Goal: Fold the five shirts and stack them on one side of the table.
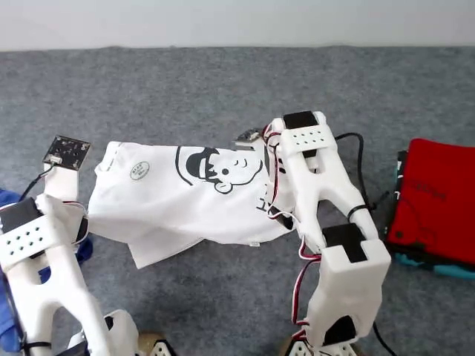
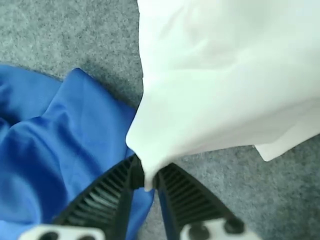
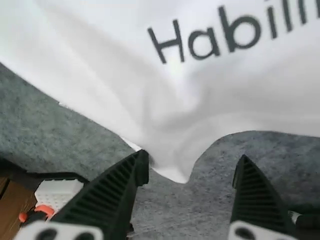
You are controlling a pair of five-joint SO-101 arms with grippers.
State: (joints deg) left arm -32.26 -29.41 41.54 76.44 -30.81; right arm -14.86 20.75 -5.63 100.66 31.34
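Observation:
A white shirt (image 1: pixel 185 200) with a cartoon print lies partly spread across the middle of the grey table. My left gripper (image 2: pixel 147 172) is shut on that white shirt's (image 2: pixel 225 90) corner at its left end, lifting it just above a crumpled blue shirt (image 2: pixel 50 150). At the white shirt's right edge my right gripper (image 3: pixel 192 160) stands open, its fingers (image 3: pixel 125 185) wide apart. A fold of the printed white cloth (image 3: pixel 170 115) hangs down between them, close to one finger.
A folded red shirt (image 1: pixel 434 200) rests on a teal one (image 1: pixel 438 268) at the table's right edge. The blue shirt (image 1: pixel 7 200) bunches at the left edge beside my left arm. Bare grey table (image 1: pixel 223 81) lies behind and in front of the white shirt.

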